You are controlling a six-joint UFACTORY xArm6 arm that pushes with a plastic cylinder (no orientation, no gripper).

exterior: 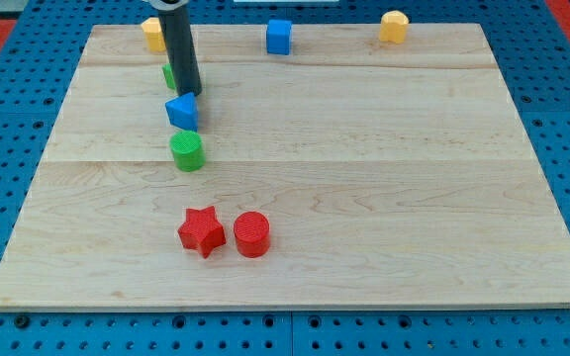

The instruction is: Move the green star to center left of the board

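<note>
Half-hidden green star (169, 75) behind rod

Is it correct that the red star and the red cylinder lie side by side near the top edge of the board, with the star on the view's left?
Not quite. The camera view shows the red star and the red cylinder side by side, the star on the view's left, but they lie in the lower part of the board, toward the view's bottom, not near its top edge.

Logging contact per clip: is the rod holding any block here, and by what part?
Nothing is held. My tip has no gripper; it stands beside a partly hidden green block, just above the blue block. Contact unclear.
</note>
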